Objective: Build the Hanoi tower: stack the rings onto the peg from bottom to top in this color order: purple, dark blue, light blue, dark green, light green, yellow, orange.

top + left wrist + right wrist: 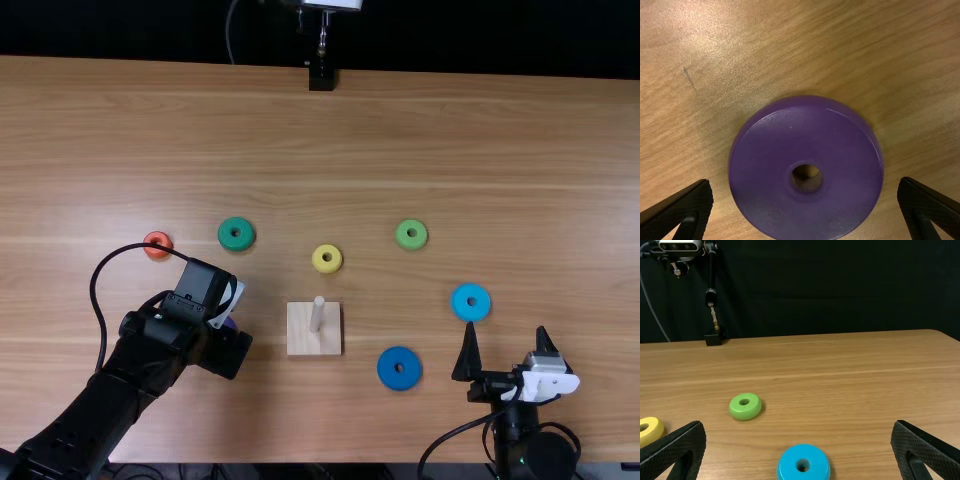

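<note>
Looks like the first pick: the left tool (805,184) hangs open over the purple ring (767,165) on the tabletop (400,130), near the bare peg (317,315), and should next grip and carry it there, the right tool (798,425) also open.

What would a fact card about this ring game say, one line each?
peg: upright on wooden base, no rings
left jaws: open above purple ring, not gripping
right jaws: open, holding nothing
rings left of peg: purple, dark green, orange
rings right of base: dark blue, light blue, light green
beyond base: yellow ring
first ring needed: purple
</note>
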Motion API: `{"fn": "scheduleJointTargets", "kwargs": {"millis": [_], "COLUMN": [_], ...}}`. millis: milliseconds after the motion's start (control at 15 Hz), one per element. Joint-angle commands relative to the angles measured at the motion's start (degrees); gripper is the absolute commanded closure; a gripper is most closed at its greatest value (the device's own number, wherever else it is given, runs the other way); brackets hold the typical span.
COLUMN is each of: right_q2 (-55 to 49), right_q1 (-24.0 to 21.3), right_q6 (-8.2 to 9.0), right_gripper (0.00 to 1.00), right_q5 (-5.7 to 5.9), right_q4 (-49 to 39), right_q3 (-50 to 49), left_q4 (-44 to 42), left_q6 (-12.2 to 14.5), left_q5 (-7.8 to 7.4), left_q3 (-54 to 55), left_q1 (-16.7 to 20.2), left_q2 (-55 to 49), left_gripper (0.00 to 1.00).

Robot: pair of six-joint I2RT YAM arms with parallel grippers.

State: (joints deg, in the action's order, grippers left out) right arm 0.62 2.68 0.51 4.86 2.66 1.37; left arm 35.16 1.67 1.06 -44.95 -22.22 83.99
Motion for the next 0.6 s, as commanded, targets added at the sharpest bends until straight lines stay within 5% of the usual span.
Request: {"fn": "scheduleJointTargets", "kwargs": {"millis": [0, 533], "right_q2": [-0.6, -0.6], "right_q1": [-0.6, -0.6], "right_q6": [0.12, 0.12], "right_gripper": [0.00, 0.00], "right_q5": [-0.33, -0.33], "right_q4": [-0.2, -0.2], "right_q3": [-0.5, -0.5], "left_q4": [-0.2, -0.4], "left_q6": [0.9, 1.0], "left_q5": [-0.53, -0.53], "left_q3": [-2.5, -3.3], "left_q1": [-1.2, -1.4], "left_q2": [1.5, 3.2], "left_gripper": [0.00, 0.00]}}
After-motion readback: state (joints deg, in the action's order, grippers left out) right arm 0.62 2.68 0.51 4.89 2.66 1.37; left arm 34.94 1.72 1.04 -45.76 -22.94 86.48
